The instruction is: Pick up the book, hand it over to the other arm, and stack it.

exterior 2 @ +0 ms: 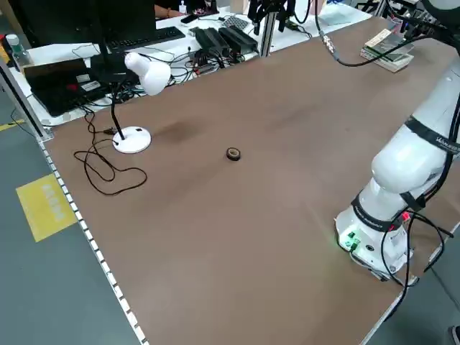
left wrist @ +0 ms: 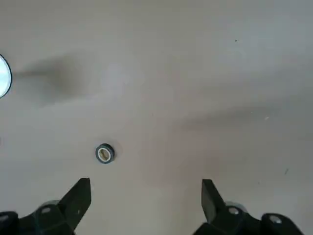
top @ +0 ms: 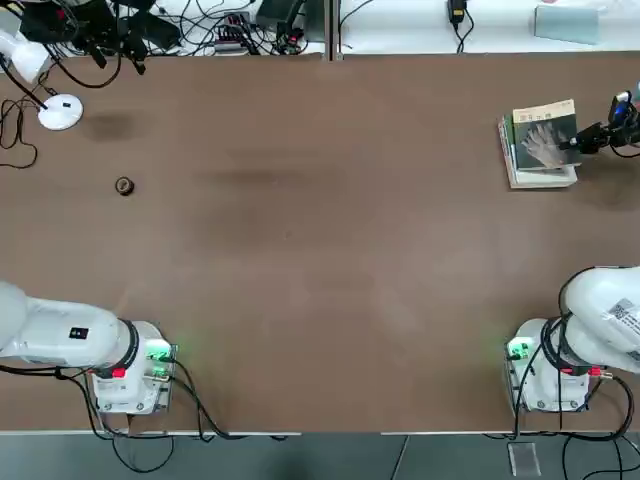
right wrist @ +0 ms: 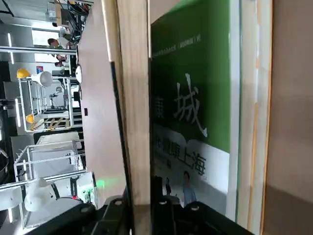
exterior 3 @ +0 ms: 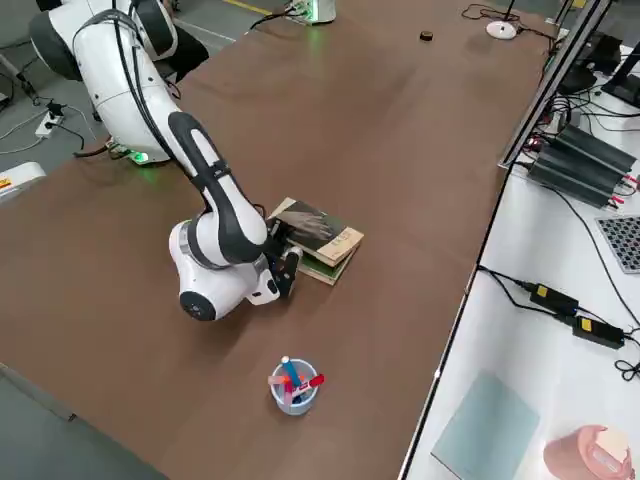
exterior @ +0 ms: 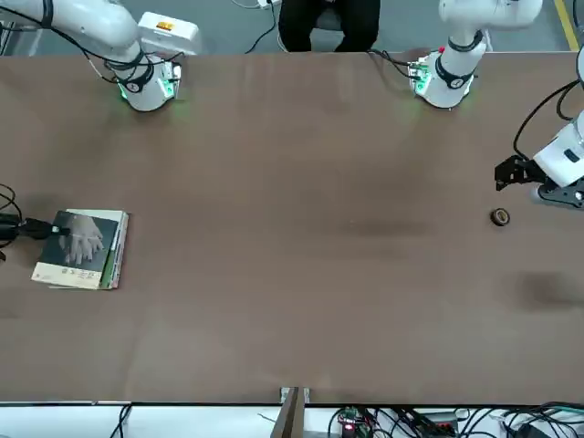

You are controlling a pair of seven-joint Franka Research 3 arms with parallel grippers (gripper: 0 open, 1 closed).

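Observation:
The book (top: 545, 137), thin and dark grey-green with a pale hand on its cover, lies on a thicker green-and-white book (top: 540, 178) at the table's far right. My right gripper (top: 584, 141) reaches in low from the table's right edge and is shut on the thin book's edge (exterior: 84, 239). In the right wrist view the thin book (right wrist: 134, 98) shows edge-on between the fingers, with the green-and-white cover (right wrist: 195, 98) beneath it. My left gripper (exterior: 513, 172) hovers open and empty over the left part of the table, its fingers (left wrist: 80, 193) wide apart.
A small round tape roll (top: 124, 186) lies on the table's left part, under the left gripper. A white desk lamp (top: 58, 110) stands at the far left corner. A cup of pens (exterior 3: 293, 386) stands near the right arm's wrist. Cables run along the far edge.

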